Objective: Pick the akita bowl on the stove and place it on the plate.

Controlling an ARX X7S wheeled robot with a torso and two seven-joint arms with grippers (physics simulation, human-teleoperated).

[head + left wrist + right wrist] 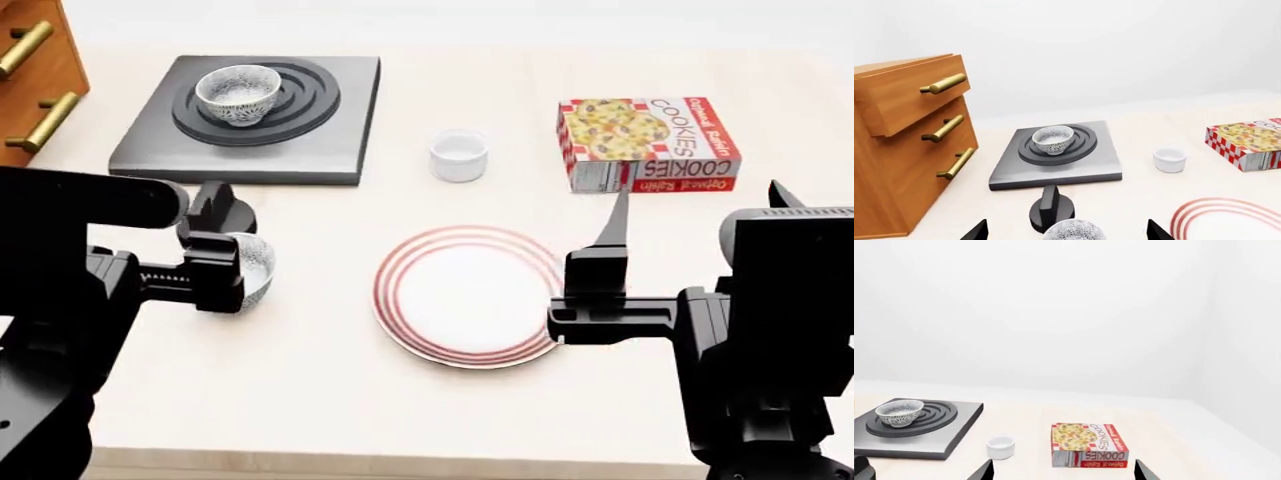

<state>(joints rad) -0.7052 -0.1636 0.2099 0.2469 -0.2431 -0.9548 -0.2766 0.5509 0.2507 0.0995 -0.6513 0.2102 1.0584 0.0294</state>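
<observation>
Fingers of both grippers (227, 262) (607, 262) spread, empty; bowl (239, 94) far-left on the stove (327, 120), plate (467, 297) near centre; risk: grabbing the twin bowl (254, 270) beneath the left gripper instead.

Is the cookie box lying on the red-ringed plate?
No, the cookie box lies on the table, apart from the plate and behind it.

Simulated kitchen: stove (247, 110), plate (467, 296), cookie box (650, 143).
</observation>
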